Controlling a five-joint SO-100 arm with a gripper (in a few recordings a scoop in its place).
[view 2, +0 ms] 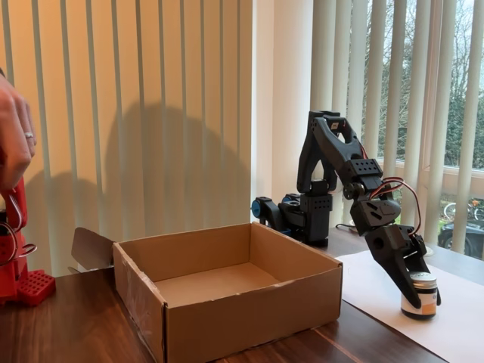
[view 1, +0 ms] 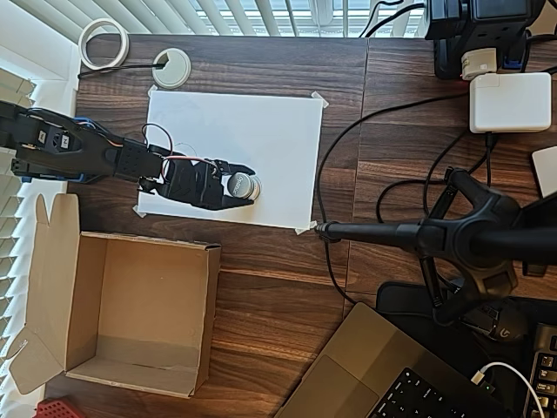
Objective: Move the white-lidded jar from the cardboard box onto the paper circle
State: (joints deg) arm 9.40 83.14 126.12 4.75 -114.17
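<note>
The black arm reaches across from nine o'clock in the overhead view, and its gripper (view 1: pixel 237 186) has the jaws pinching the white-lidded jar (view 1: pixel 243 185) by its sides. The jar stands upright on the white sheet of paper (view 1: pixel 261 131) taped to the dark wooden surface (view 1: pixel 278 287), near the sheet's six o'clock edge. In the fixed view the jar (view 2: pixel 420 295) touches the paper with the gripper (view 2: pixel 414 281) angled down over it. The cardboard box (view 1: pixel 130 313) sits open at seven o'clock from the jar, well apart. I cannot make out the pencilled circle under the jar.
</note>
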